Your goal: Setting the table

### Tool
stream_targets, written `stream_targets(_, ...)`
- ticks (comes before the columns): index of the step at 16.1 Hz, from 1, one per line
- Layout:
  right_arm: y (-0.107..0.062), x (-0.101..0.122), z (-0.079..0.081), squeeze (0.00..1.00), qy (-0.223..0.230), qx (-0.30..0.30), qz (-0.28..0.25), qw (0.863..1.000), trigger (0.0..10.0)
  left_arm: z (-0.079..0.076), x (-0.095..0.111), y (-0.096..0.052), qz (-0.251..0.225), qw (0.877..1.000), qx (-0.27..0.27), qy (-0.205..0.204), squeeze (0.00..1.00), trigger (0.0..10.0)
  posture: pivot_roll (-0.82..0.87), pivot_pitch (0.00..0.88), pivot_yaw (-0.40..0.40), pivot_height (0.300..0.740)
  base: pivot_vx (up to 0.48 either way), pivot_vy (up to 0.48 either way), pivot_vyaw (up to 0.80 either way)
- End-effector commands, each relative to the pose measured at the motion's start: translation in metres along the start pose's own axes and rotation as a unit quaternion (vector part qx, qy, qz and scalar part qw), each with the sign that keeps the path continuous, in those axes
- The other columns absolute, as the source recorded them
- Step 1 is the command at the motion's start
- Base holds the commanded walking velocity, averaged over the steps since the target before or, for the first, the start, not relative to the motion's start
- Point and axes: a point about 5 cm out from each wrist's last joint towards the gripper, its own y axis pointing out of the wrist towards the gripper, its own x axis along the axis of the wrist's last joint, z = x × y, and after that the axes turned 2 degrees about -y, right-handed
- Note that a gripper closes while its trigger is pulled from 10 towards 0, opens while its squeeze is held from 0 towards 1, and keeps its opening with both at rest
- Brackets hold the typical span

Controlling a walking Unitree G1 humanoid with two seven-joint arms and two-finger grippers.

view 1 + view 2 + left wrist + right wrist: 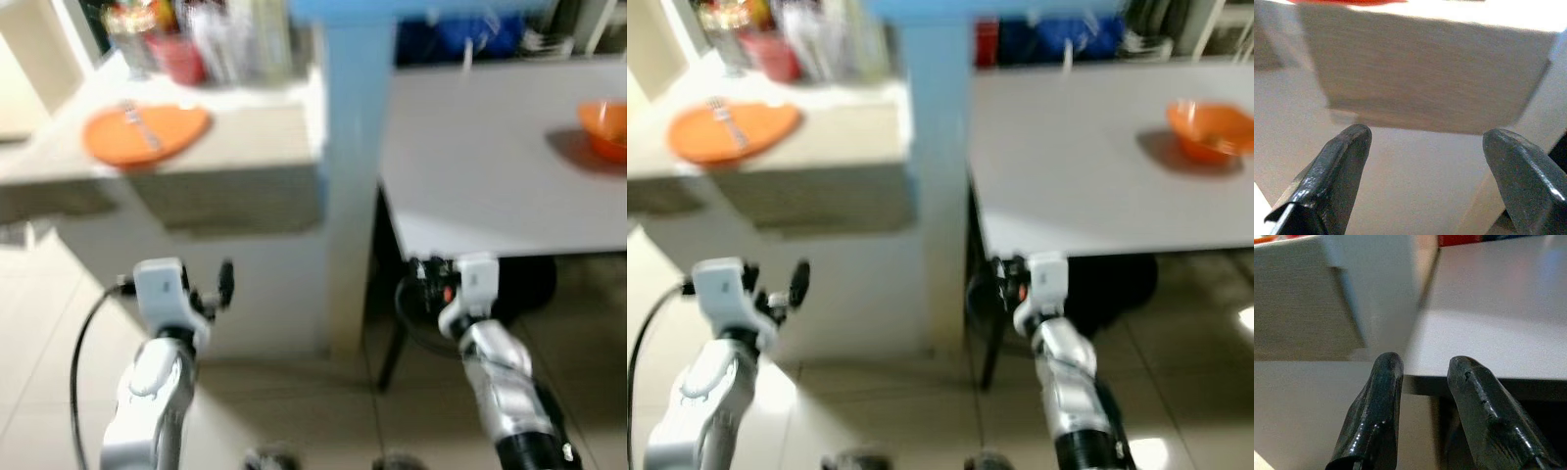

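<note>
No words, numbers or signs can be read anywhere. The pictures are blurry. The jars and bottles (186, 39) at the back edge of the counter (245, 147) may have labels, but they are too fuzzy to read.

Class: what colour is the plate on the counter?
Orange plate, clearest in the left eye view.
</note>
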Motion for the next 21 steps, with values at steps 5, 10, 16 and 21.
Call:
stream_targets(5,0.0061,0.0057,0.0052,0.00,-0.011,0.004,-0.016,1.000,10.0,0.0072,0.0024,0.0016,-0.005,1.000,0.009,0.016,0.00,10.0,-0.12,0.000,0.055,0.709,0.000,0.160,0.00)
stream_targets(10,0.0083,0.0069,0.0055,0.00,-0.012,0.003,-0.017,1.000,10.0,0.0075,0.0034,0.0024,-0.008,1.000,0.007,0.022,0.00,10.0,-0.11,0.000,0.056,0.740,0.000,0.000,0.00)
stream_targets(16,0.0091,0.0073,0.0062,0.00,-0.015,0.003,-0.021,1.000,10.0,0.0052,0.0049,0.0030,-0.014,0.999,0.000,0.035,0.00,10.0,-0.11,0.000,0.058,0.740,0.000,0.000,0.00)
stream_targets(21,0.0103,0.0068,0.0067,0.00,-0.019,-0.007,-0.025,0.999,10.0,0.0057,0.0073,0.0043,-0.018,0.999,-0.001,0.041,0.00,10.0,-0.11,0.000,0.060,0.740,0.000,0.000,0.00)
